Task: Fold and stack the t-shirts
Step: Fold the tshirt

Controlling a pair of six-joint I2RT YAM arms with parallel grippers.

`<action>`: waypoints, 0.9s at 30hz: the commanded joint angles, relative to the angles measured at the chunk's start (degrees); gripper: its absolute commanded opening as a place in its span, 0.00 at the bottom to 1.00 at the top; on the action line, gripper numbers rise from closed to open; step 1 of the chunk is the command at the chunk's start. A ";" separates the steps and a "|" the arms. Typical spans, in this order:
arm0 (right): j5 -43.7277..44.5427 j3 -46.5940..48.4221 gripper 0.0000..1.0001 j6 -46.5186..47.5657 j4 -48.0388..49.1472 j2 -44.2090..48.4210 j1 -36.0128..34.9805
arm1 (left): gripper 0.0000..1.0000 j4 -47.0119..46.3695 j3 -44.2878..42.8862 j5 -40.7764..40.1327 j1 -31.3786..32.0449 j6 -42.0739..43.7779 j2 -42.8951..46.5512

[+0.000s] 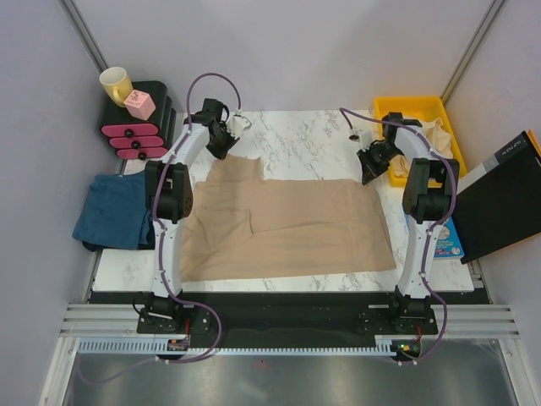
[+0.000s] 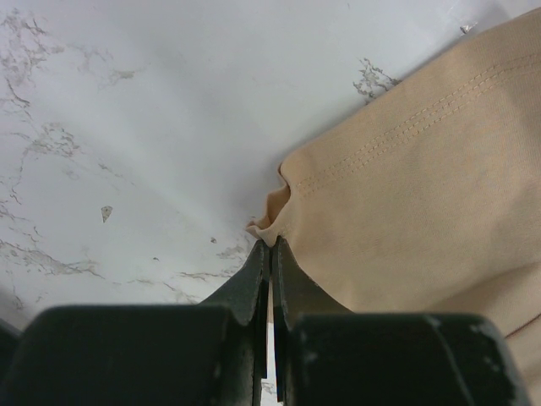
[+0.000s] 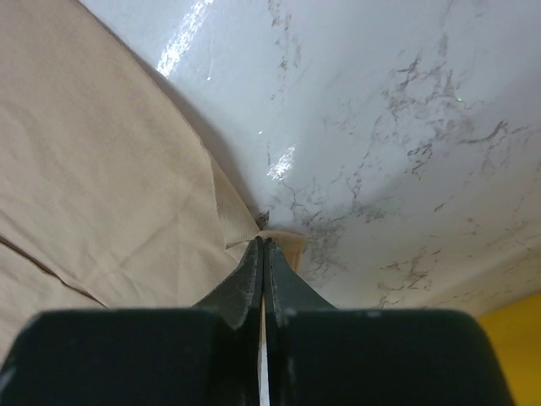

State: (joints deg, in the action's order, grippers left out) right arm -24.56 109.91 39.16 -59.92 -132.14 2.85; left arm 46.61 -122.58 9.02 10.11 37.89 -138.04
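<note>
Top external view: a tan t-shirt [image 1: 287, 224] lies spread flat across the marble bench [image 1: 313, 127], with one arm reaching to each of its far corners.
Left wrist view: the left jaws are pressed together on a small tuck of tan cloth at the far left corner, just beside a stitched hem [image 2: 397, 135].
Right wrist view: the right jaws are closed on the tip of the far right corner, and the cloth [image 3: 101, 152] rises into a small peak where they pinch it.
Other shirts: a blue t-shirt [image 1: 114, 211] sits folded at the left edge of the bench, well apart from the tan one. Pale shirts [image 1: 435, 135] lie bunched in a yellow bin [image 1: 414, 105] at the far right.
Step in hand: both far corners look gripped, so this appears to be the start of a fold on the tan shirt. The rest of it rests flat.
Next move calls for: probably raising both corners together and at the same pace, keeping the far edge taut between them. The edge can then be carried toward the near edge and laid down square.
Progress: early, judging by the shirts waiting in the bin.
</note>
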 commanded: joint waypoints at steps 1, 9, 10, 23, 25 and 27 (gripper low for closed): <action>0.39 1.89 0.00 0.04 0.59 4.95 0.05 | 0.02 -0.82 -0.46 -0.14 0.26 -1.06 4.53; 0.47 3.38 0.00 -0.13 0.95 7.95 -0.04 | 0.02 -0.73 0.06 -0.14 0.35 -1.33 4.97; 0.74 3.47 0.00 -0.13 0.95 8.56 -0.13 | 0.02 -0.73 0.15 -0.05 0.26 -1.50 5.15; 2.85 1.80 0.00 0.57 1.74 10.32 -1.01 | 0.02 -7.75 5.77 -3.03 0.17 -3.52 11.03; 2.59 1.10 0.00 0.48 1.65 10.58 -1.18 | 0.02 -8.81 6.30 -3.56 0.17 -3.52 12.70; 2.50 0.75 0.00 0.48 1.74 10.93 -1.27 | 0.02 -10.13 7.01 -4.27 0.17 -3.17 13.84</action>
State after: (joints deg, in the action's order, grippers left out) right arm -22.09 111.18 39.22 -59.42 -124.77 1.91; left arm 42.28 -116.55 6.90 10.11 36.77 -130.17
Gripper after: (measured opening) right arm 0.010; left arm 0.025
